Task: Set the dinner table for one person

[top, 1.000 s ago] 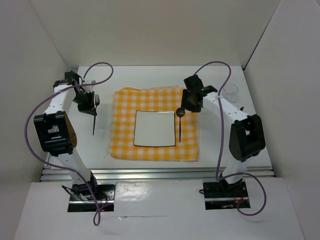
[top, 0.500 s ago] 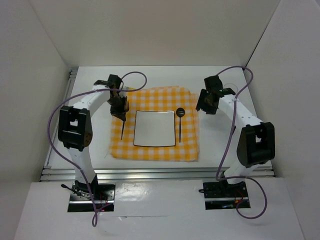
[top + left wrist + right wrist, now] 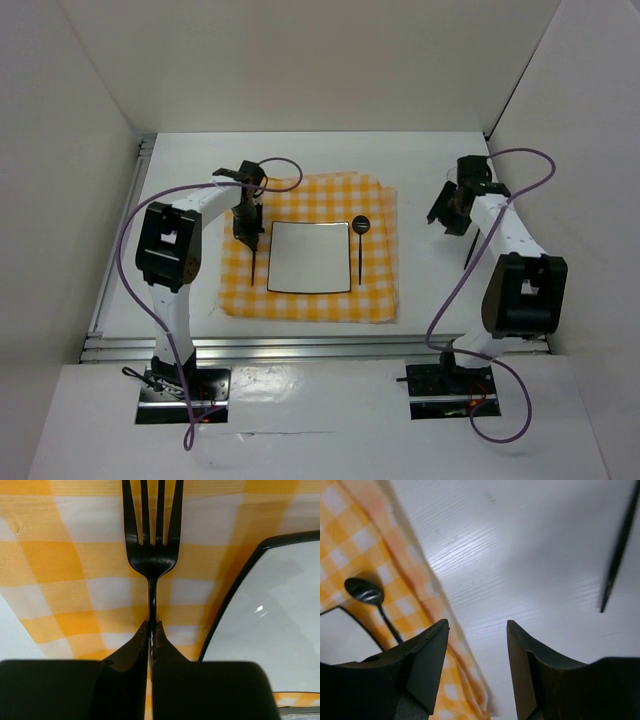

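At wrist — left pincer (image 3: 151, 626) nipping fork (image 3: 151, 555), overhead unclear

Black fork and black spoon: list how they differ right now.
The slim black fork is clamped at its handle by the left hand; the black round-bowled spoon lies free. The fork is left of the square white plate, the spoon right of it. The fork ends in four tines, the spoon in a round bowl. Both are black, slender and over the yellow-and-white checked cloth.
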